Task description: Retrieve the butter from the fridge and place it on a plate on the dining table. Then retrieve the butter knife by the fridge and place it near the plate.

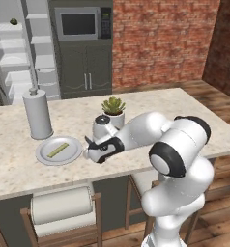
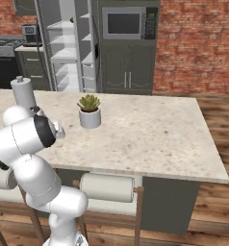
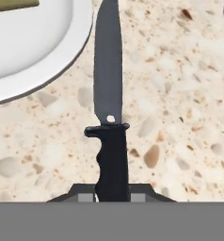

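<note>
Beige speckled stone forms the top of the dining table (image 1: 184, 120), and much of it is left bare to the right of the potted plant (image 1: 113, 110), out to the far corner and the near edge. At the left end the room is tighter: the grey cylinder canister (image 1: 37, 114) stands just behind the plate (image 1: 44, 155), and the plate is set near the table's front edge. The butter (image 1: 58, 150) is laid diagonally on the plate.

In the hand view the butter knife (image 3: 109, 117) is seen gripped by its black handle between the narrowly set fingers, its dark blade pointing away over the stone just beside the plate's rim; whether the blade touches the stone cannot be told. In the right base view the fridge (image 2: 68, 48) is shown standing open with white shelves, beside the dark cabinet with the microwave (image 2: 128, 23).

The arm is folded low over the table, elbow raised, with the gripper (image 1: 90, 147) held close to the plate's right edge.
</note>
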{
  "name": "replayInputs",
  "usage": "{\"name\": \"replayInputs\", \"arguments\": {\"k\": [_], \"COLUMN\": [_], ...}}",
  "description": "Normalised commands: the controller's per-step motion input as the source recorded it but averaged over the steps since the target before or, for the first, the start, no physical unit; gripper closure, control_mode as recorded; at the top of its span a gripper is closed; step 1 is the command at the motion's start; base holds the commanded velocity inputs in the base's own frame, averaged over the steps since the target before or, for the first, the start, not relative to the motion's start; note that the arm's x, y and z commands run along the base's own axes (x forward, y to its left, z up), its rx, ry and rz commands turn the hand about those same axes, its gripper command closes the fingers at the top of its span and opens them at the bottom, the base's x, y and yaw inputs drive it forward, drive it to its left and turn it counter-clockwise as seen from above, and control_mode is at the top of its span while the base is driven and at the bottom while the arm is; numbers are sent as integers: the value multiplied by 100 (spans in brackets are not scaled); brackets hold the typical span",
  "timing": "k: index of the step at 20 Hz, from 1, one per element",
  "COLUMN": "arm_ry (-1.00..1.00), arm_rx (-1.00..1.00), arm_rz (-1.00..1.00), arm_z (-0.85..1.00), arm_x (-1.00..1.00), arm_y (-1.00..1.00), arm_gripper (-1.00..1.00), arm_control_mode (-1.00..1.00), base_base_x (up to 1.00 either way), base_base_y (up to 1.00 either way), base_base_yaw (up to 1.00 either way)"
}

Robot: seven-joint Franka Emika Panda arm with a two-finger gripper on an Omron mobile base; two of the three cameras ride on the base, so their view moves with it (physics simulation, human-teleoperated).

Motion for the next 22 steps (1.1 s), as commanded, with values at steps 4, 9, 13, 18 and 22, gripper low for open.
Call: {"name": "replayInputs", "arguments": {"k": [4,9,13,18,22], "arm_ry": [0,0,0,0,0], "arm_rx": [0,1,0,0,0], "arm_rz": [0,0,0,0,0], "arm_z": [-39,-16,-11,-4,-7], "arm_x": [0,0,6,1,8], "arm_y": [0,0,-5,-10,0], "arm_gripper": [100,100,100,100,-100], "arm_control_mode": [-100,-100,-100,-100,-100], "base_base_x": [0,0,0,0,0], "base_base_y": [0,0,0,0,0], "base_base_yaw": [0,0,0,0,0]}}
